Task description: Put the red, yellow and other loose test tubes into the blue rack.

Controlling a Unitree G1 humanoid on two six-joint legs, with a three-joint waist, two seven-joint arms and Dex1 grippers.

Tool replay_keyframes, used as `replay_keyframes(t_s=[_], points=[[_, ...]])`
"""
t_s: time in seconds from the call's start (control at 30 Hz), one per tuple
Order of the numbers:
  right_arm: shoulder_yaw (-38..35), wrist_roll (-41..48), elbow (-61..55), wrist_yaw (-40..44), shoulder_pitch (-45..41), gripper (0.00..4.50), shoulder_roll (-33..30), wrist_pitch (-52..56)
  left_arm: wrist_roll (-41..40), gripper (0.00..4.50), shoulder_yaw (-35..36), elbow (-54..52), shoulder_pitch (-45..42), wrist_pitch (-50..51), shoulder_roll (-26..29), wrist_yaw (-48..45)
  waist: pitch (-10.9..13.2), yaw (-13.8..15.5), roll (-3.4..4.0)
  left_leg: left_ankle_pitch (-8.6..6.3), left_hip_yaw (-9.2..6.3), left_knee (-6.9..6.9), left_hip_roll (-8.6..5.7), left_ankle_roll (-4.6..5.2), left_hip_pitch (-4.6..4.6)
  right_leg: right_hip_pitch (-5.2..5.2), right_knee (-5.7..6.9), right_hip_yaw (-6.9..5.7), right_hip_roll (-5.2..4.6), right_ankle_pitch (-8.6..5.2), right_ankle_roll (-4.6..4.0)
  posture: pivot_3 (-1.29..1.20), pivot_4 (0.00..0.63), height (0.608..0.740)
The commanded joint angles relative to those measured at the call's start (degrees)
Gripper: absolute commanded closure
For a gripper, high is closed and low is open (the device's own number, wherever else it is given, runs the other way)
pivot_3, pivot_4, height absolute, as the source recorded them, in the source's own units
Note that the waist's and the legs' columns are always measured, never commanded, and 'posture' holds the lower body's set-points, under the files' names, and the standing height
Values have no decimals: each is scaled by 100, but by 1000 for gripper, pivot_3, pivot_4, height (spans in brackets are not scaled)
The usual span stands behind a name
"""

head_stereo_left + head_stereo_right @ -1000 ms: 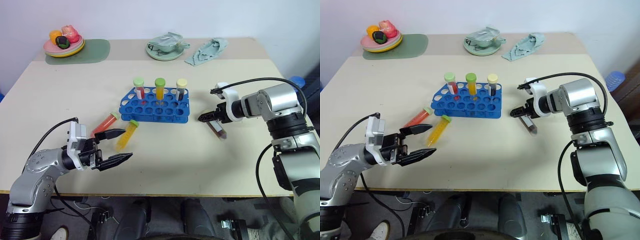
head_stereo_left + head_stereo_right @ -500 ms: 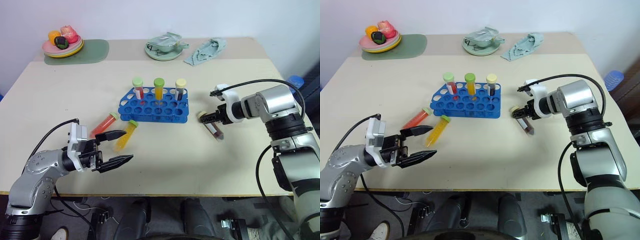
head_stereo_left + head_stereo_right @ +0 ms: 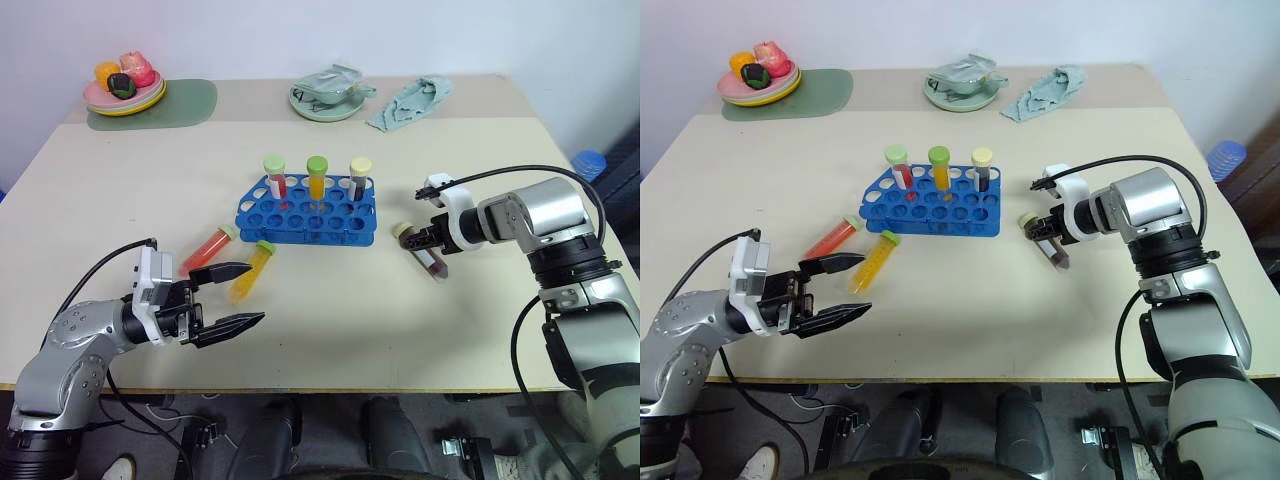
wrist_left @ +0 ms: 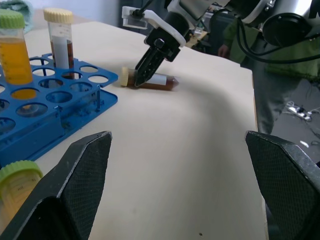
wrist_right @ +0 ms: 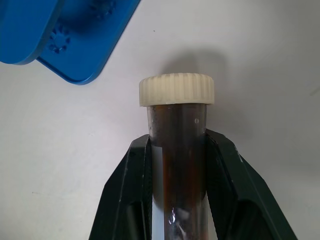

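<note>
The blue rack [image 3: 307, 210] stands mid-table with three capped tubes upright in its back row. A dark brown tube [image 3: 430, 259] with a cream cap [image 5: 176, 90] lies on the table right of the rack. My right gripper [image 3: 425, 241] is shut on it just behind the cap, both fingers [image 5: 127, 185] pressing its sides. A red tube [image 3: 208, 247] and a yellow-orange tube [image 3: 250, 271] lie on the table left of the rack's front. My left gripper [image 3: 228, 296] hovers open just in front of them, touching neither.
At the back of the table are a plate [image 3: 100, 103] of toy fruit on a green mat [image 3: 190, 100], a pale green bowl [image 3: 305, 105] and a crumpled cloth [image 3: 412, 100]. Bare tabletop lies between the two grippers.
My right gripper has closed around the dark brown tube, which stays on the table. The left arm has not moved.
</note>
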Motion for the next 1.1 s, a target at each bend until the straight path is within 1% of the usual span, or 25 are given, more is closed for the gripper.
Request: replay_keyframes(t_s=[0.03,0.13,0.2,0.23,0.3,0.37,0.4,0.43,0.5,0.57,0.63,0.73,0.87,0.97,1.1], points=[[-228,151,-413,26,120,3681,131,-45,-140,101,166,-108,35,10,66,-12,0,-3,0,0,0,0,0,0,0,0,0,0,0,0,0,0,150,740],[-670,455,-1134,95,305,3681,113,13,-152,101,205,-151,86,-4,62,21,1,1,1,0,0,-2,0,0,0,-2,0,0,0,0,0,0,150,740],[-1581,1081,-1765,173,458,3681,389,51,-174,101,256,-182,143,0,54,68,3,1,2,0,0,-6,0,0,0,-3,0,1,-1,0,0,0,150,740],[-2183,1527,-2018,204,495,3681,642,154,-191,101,294,-190,176,6,39,108,3,0,3,1,0,-9,1,-1,0,-5,0,2,-1,0,0,0,150,740],[-3000,2153,-2378,114,568,3681,1118,168,-234,101,358,-189,224,8,3,181,3,6,4,3,0,-15,1,-5,0,-8,2,4,0,1,0,0,150,740],[-3706,2954,-2601,154,663,3681,1773,-223,-378,101,481,-130,214,16,-156,379,0,22,0,4,-4,-20,3,-7,1,-7,2,1,2,1,-1,0,150,740],[-3782,2976,-2811,86,827,3681,2018,-631,-501,101,598,-26,198,56,-264,508,0,26,1,5,-6,-22,2,-7,3,-5,2,0,2,1,-1,0,150,740],[-3785,2955,-2956,14,950,3681,2148,-897,-584,101,680,44,187,91,-338,592,-2,31,0,5,-5,-24,2,-8,5,-3,1,0,1,2,-2,0,150,740],[-3750,2841,-3146,-169,1240,3681,2521,-1604,-444,101,743,155,279,-50,-355,543,-4,40,-3,5,-6,-27,1,-9,10,-1,1,-1,1,2,-2,0,150,740],[-3580,2604,-3108,-150,1493,3681,2850,-2487,-479,101,823,188,267,-70,-421,651,-4,27,-3,6,-4,-27,-1,-9,10,-2,3,1,0,2,-2,0,150,740],[-3035,1854,-2979,84,1789,3681,2985,-3809,-488,101,858,222,210,-93,-463,718,-4,13,-1,8,-4,-29,-1,-13,10,-6,8,1,0,3,-3,0,150,740],[-2675,1366,-2413,337,2048,3681,3440,-5349,-483,101,899,292,103,-134,-534,833,-4,-25,-2,12,-3,-34,0,-19,12,-11,15,2,2,3,-3,0,150,740],[-2397,653,-1138,501,2094,3681,3753,-7324,-506,101,971,281,65,-148,-545,924,-4,-131,-2,16,-2,-42,1,-26,21,-11,25,3,4,3,-3,0,150,740],[-2228,426,-369,717,2010,3681,3836,-8229,-551,101,1033,198,91,-124,-535,1005,-4,-141,-1,23,-3,-44,2,-37,23,-13,27,3,6,3,-3,0,150,740],[-2184,389,351,826,1860,3681,3913,-8855,-575,101,1116,113,174,-109,-527,1091,-3,-150,0,37,-4,-46,5,-62,23,-14,28,3,9,3,-4,0,150,740]])
